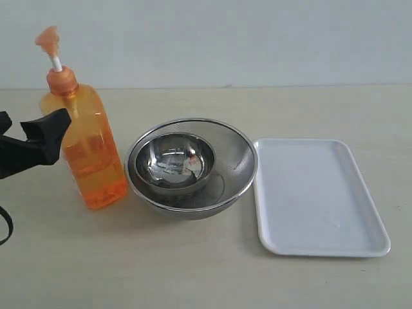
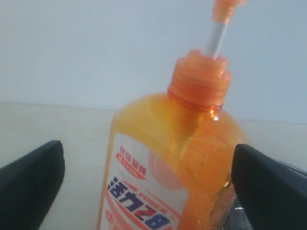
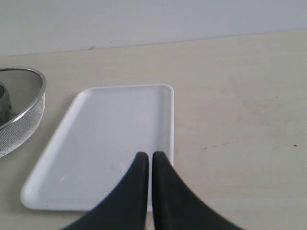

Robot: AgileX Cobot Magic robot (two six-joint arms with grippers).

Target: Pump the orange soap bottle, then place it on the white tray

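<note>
The orange soap bottle (image 1: pixel 90 154) stands upright at the left of the table, its pump head (image 1: pixel 48 38) raised on the white stem. My left gripper (image 1: pixel 55 129) is open just short of its upper body. In the left wrist view the orange soap bottle (image 2: pixel 168 163) shows beyond the gap of the left gripper (image 2: pixel 146 146); one finger (image 2: pixel 268 187) hides part of its side, the other finger (image 2: pixel 29 187) stands well apart. The white tray (image 1: pixel 315 193) lies bare at the right. My right gripper (image 3: pixel 149 155) is shut, empty, above the white tray's (image 3: pixel 110 129) near edge.
A steel mesh bowl (image 1: pixel 238 161) with a smaller steel bowl (image 1: pixel 174 161) inside sits between bottle and tray, almost touching both. The mesh bowl's rim (image 3: pixel 24 110) shows in the right wrist view. A pale wall backs the table.
</note>
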